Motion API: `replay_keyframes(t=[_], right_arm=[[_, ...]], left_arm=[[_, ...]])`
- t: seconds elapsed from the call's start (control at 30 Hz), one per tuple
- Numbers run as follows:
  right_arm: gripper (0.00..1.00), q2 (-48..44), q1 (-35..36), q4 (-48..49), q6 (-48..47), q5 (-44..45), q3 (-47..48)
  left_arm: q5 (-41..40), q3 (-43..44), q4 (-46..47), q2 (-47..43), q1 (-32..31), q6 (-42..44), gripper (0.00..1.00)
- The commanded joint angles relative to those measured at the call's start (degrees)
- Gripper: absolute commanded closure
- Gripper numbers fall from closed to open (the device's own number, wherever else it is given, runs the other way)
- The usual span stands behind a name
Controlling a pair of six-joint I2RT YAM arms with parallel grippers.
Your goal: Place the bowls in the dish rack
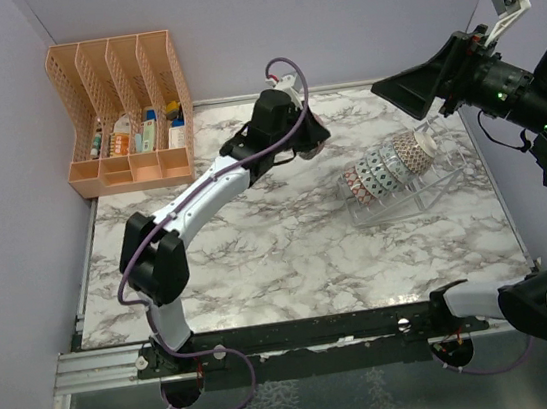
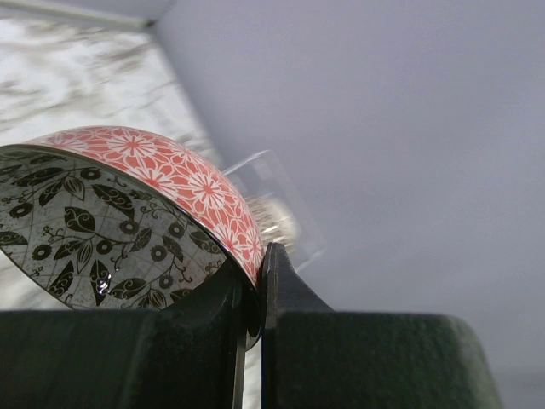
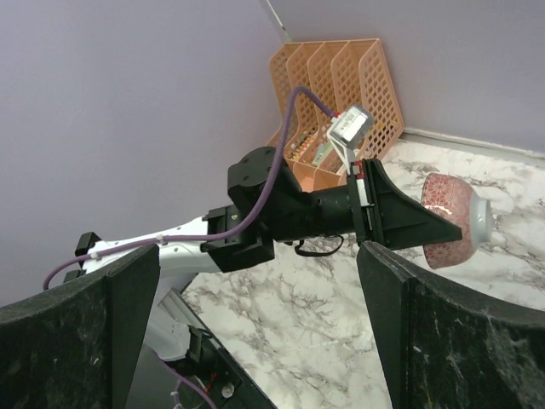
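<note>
My left claw (image 2: 260, 285) is pinching the rim of the pink bowl (image 2: 162, 175), one finger inside and one outside, and is holding it clear of the marble table (image 1: 260, 257) near 12 o'clock. The biggest danger I am judging is that thin rim grip: a quick swing could be twisting the bowl loose and dropping it. Next, my right claw (image 1: 417, 85), spread wide and carrying nothing, is hanging above the dish rack (image 1: 405, 209) at 3 o'clock, so my two arms could be colliding there. Smaller: the other bowls (image 1: 385, 168) are leaning in a row in the rack, and a nudge could be toppling them. The widest room is lying toward 6 and 8 o'clock. The back wall and the orange organizer (image 1: 125, 113) at 10 o'clock are crowding me.
</note>
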Motion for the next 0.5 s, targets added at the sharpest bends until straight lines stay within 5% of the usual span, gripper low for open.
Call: replay_keyframes(t=[0.0, 0.27, 0.47], right_arm=[[0.01, -1.6, -0.22, 4.11, 1.73, -0.92, -0.1], [0.01, -2.39, -0.22, 4.04, 2.65, -0.14, 1.01], [0.01, -2.96, -0.22, 3.38, 2.68, 0.17, 1.2]], left_arm=[[5.66, -2.92, 32.63, 0.37, -2.2, -26.55, 1.0], [1.13, 3.55, 53.27, 10.64, -9.14, -45.72, 1.0], [-0.01, 13.67, 55.31, 18.86, -12.85, -50.49, 1.0]])
